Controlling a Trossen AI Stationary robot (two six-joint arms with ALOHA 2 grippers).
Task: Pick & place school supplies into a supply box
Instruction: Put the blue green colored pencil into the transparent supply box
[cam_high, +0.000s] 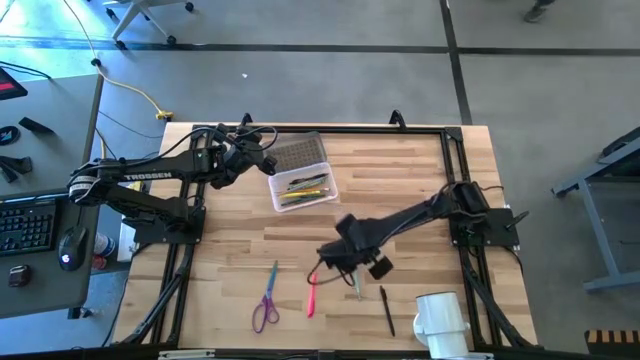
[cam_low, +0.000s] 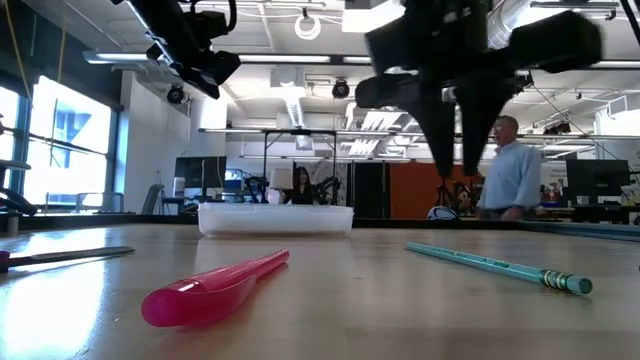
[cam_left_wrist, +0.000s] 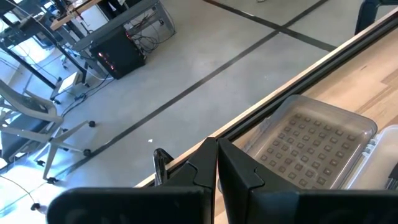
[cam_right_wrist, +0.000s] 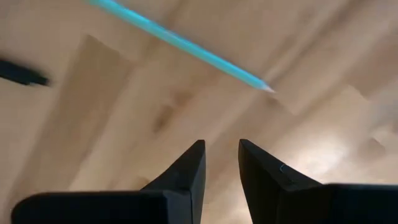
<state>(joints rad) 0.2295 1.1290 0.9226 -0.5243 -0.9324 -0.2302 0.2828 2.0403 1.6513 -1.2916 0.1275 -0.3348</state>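
The clear supply box (cam_high: 303, 188) stands on the table's far middle with several yellow, green and orange pens in it; in the low view the box (cam_low: 275, 218) shows behind the pink pen (cam_low: 215, 285). On the near table lie purple-handled scissors (cam_high: 267, 300), the pink pen (cam_high: 312, 295), a teal pencil (cam_low: 500, 265) and a black pen (cam_high: 386, 308). My right gripper (cam_right_wrist: 221, 158) hovers above the teal pencil (cam_right_wrist: 180, 43), fingers pointing down, narrowly open and empty. My left gripper (cam_left_wrist: 216, 168) is shut, raised beside the box's far left corner.
A flat grey textured tray (cam_left_wrist: 311, 146) lies just beyond the box by the table's far edge. A white mug (cam_high: 440, 320) stands at the near right corner. A black frame rail runs around the table. People stand in the room beyond (cam_low: 510, 180).
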